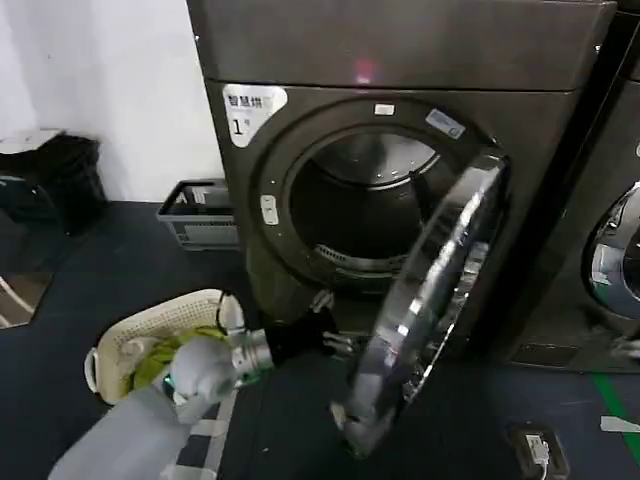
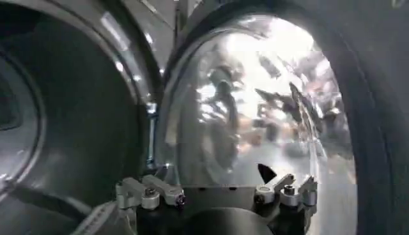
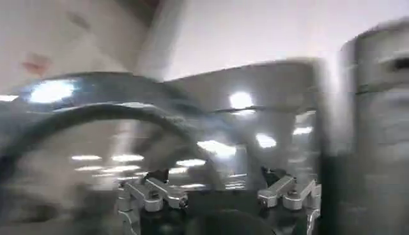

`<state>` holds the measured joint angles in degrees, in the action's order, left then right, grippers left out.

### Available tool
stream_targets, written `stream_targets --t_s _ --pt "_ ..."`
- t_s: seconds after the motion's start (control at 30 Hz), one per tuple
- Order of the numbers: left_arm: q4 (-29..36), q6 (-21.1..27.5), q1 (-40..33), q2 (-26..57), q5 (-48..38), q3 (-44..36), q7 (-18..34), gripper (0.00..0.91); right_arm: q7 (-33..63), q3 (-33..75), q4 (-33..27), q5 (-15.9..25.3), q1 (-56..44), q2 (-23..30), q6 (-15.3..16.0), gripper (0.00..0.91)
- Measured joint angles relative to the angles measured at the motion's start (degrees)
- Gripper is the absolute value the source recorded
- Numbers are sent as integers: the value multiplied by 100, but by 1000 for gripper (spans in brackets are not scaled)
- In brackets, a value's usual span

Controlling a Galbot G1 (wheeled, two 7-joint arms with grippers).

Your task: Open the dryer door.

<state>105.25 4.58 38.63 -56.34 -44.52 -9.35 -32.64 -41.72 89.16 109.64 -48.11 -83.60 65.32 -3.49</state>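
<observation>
Dryer door [image 1: 440, 290] swung well out from the bronze-grey machine [image 1: 400, 45] marked "1". Hinged at the right side of the opening, with its chrome ring turned edge-on to the head camera and its lower rim hanging close above the dark floor [image 1: 120, 260].

Far left, against the white wall: a grey slatted crate [image 1: 195, 215] on the floor. Nearer, by the floor's front left edge: a cream laundry basket [image 1: 110, 345] holding green cloth.

Just right of the basket: left arm reaching forward and low, left gripper [image 1: 335, 343] at the inner side of the door near its lower rim; cannot tell whether touching. From the left wrist: same gripper [image 2: 220, 191] spread wide, fingers [image 2: 150, 191] far apart with nothing between them, facing the bulging glass [image 2: 255, 102] of the door's inner side, with the dark drum [image 2: 70, 115] off to one side.

Behind the door: round drum opening [image 1: 365, 210], uncovered.

Far right: neighbouring machine [image 1: 620, 250] with its own chrome-ringed door.

Right gripper [image 3: 220, 195], seen from its own wrist: also spread wide, holding nothing, a curved shiny band [image 3: 96, 89] ahead of it, blurred.
</observation>
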Motion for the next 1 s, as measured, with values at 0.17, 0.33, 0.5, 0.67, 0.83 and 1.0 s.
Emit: stream_targets --t_s 0.17,0.33,0.5,0.67,0.83,1.0 --pt "24 -14 -115 -151 -63 -282 82 907 908 468 234 -16 -259 151 187 907" --pt "35 12 -292 -297 -84 -611 142 907 1776 867 350 180 -458 276 415 907" --pt "-94 -19 -560 -504 -86 -1039 249 907 2422 1119 437 535 -642 388 783 907" --pt "-276 -88 -860 -721 -83 -1488 289 907 3051 1380 437 766 -699 396 1210 907" --pt "-532 -142 -1210 -1015 -93 -1902 317 907 3685 1689 314 930 -776 316 1612 907" --pt "-864 -169 -1525 -1449 -89 -2191 367 907 4014 2063 235 1024 -893 267 1778 907"
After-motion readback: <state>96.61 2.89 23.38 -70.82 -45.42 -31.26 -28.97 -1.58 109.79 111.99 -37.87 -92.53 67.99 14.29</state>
